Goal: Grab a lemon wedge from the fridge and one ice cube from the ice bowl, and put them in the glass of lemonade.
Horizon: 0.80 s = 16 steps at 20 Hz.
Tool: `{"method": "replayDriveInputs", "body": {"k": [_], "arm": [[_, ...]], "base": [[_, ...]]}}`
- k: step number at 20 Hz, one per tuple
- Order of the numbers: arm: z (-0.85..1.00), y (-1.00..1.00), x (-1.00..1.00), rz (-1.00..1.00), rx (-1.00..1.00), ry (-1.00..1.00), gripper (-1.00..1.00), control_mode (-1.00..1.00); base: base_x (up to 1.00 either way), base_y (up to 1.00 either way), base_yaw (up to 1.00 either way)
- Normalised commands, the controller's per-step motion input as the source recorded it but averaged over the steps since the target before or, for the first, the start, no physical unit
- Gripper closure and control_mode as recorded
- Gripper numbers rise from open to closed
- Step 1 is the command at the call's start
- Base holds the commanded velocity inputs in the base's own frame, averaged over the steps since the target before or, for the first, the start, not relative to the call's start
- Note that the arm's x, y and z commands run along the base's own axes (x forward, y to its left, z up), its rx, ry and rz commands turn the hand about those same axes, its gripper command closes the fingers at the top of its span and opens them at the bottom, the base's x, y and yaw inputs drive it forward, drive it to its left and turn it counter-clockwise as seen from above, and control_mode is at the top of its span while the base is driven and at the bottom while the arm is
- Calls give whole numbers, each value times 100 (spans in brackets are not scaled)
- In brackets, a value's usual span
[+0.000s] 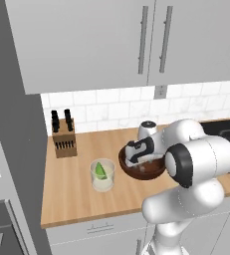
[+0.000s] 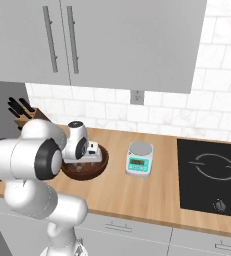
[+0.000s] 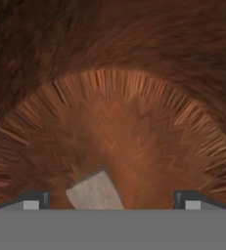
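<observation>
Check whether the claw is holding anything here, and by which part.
Nothing is held. The claw is open inside the wooden bowl, with an ice cube between its tips, ungripped.

Dark brown wood-grained ice bowl (image 1: 154,173), pale grey ice cube (image 3: 96,192), yellow-green lemon wedge (image 1: 101,170).

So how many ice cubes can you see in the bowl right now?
1. A single pale ice cube lies on the bowl floor between the open gripper fingertips in the hand view. The arm covers much of the bowl from the base views, so others may be hidden.
</observation>
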Motion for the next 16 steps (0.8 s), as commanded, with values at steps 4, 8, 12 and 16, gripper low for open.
{"method": "replayDriveInputs", "body": {"k": [4, 8, 12, 16], "arm": [[0, 0, 0, 0, 0, 0, -100, -100], [-12, 0, 0, 0, 0, -1, -100, -100], [-37, 0, 0, 0, 0, -3, -100, -100], [0, 0, 0, 0, 0, 0, -100, -100]], "base": [[0, 0, 0], [0, 0, 0], [0, 0, 0], [0, 0, 0]]}}
